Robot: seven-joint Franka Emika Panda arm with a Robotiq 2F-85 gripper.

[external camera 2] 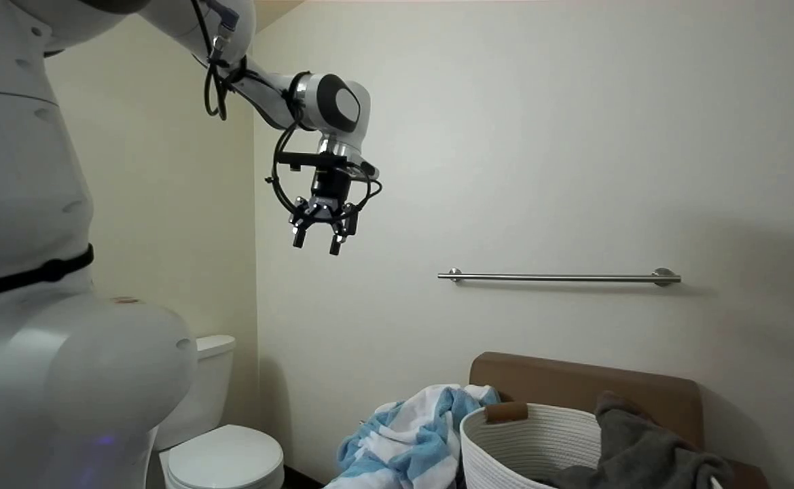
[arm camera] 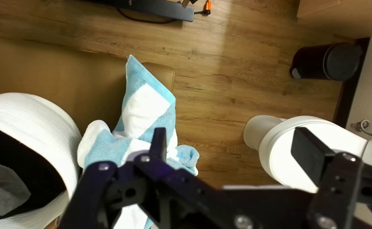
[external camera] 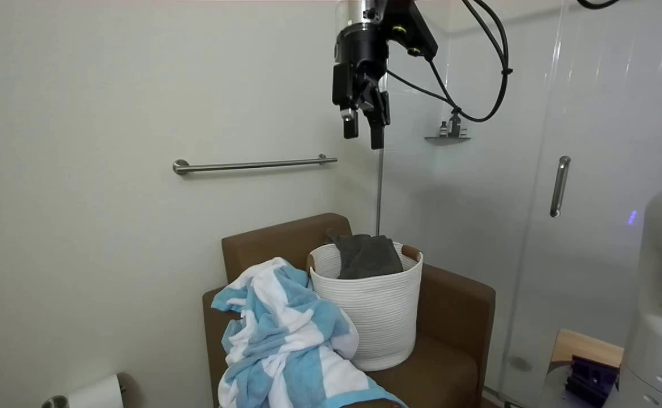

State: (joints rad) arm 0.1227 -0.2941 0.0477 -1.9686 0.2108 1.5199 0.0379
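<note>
While the gripper (external camera 2: pixel 316 244) hangs well above the basket (external camera: pixel 373 323) and off to one side of it, its fingers (arm camera: pixel 311 156) stand wide apart, holding and touching nothing. Nearest below, just beside the basket on the same brown chair (external camera: pixel 458 294), lies the striped towel (external camera: pixel 285 328), a loose blue-and-white heap spilling toward the front of the seat; whether it presses on the basket's side I cannot tell. Judging by its pile, the towel should handle soft and limp, with enough bulk to sag and drag, neither slippery nor fragile. A raised fold on top of the heap, on the side away from the basket, looks like the best hold, since the fingers could straddle it without meeting the rim; the blue hem (arm camera: pixel 150 79) (it reaches toward the seat's front edge) would offer a thinner pinch. Inside the basket and rising above its rim sits a dark grey cloth (external camera: pixel 367 258), likely light and just as limp, best taken by the part that stands proud. The basket looks woven and soft-walled, so a squeeze would probably dent it; its brown handles (external camera 2: pixel 505 412) seem the firmer place. Above and behind the basket runs a metal towel bar (external camera: pixel 257 165); well apart from the basket, past the towel, stands the toilet (external camera 2: pixel 227 455).
</note>
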